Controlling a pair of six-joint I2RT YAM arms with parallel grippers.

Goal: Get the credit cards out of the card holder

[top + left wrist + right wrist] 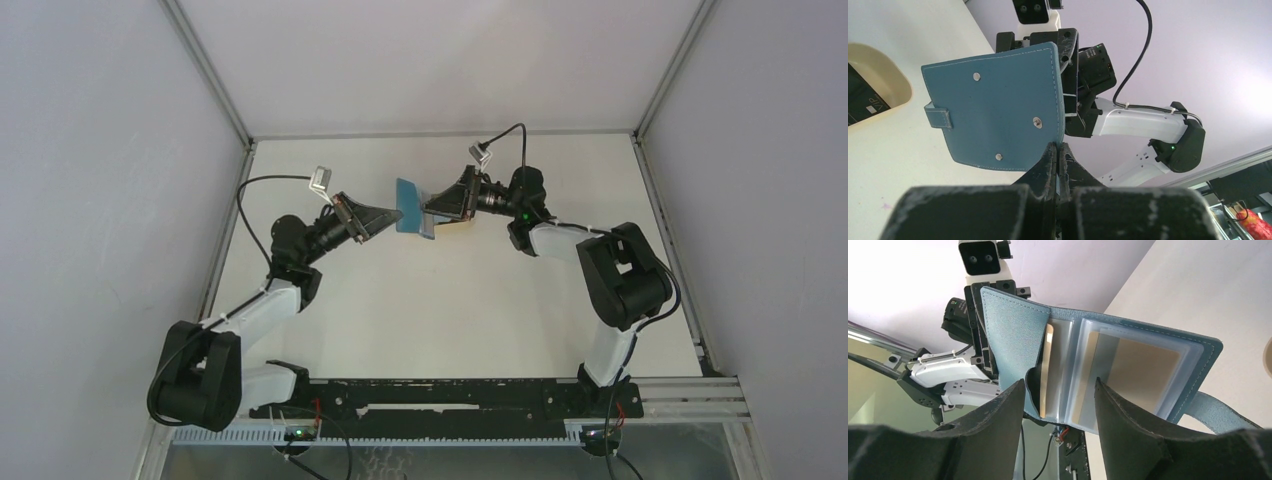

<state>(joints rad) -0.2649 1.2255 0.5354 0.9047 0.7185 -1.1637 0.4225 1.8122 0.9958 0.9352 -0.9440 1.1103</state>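
L arm: left gripper (1058, 150) is pinched fully closed on the lower edge of the card holder (998, 100), clamping one cover near a corner. That keeps the holder up off the counter (450, 300), between the two arms, w/ its outside facing the L wrist cam and its closure tab (939, 116) hanging loose, so it's unfastened.

R arm: right gripper (1060, 405) is wide, jaws apart and holding nothing. They straddle the bottom of the clear sleeves (1068, 365) inside the opened holder. Looks like it's lined up to close on one sleeve or card, but contact w/ either can't be confirmed.

Credit cards (1143, 367): at least two tan/gold ones sit in the sleeves, one seen face-on, another edge-on nearer the spine. Judgement: L grip acts as the anchor so R can pull w/o the soft holder folding or sliding.

Further out: tan tray (895, 75) on the counter just beyond the holder, w/ a black card (858, 97) lying in it. Prob. the drop spot, so the task is partly done and the sleeved cards remain.
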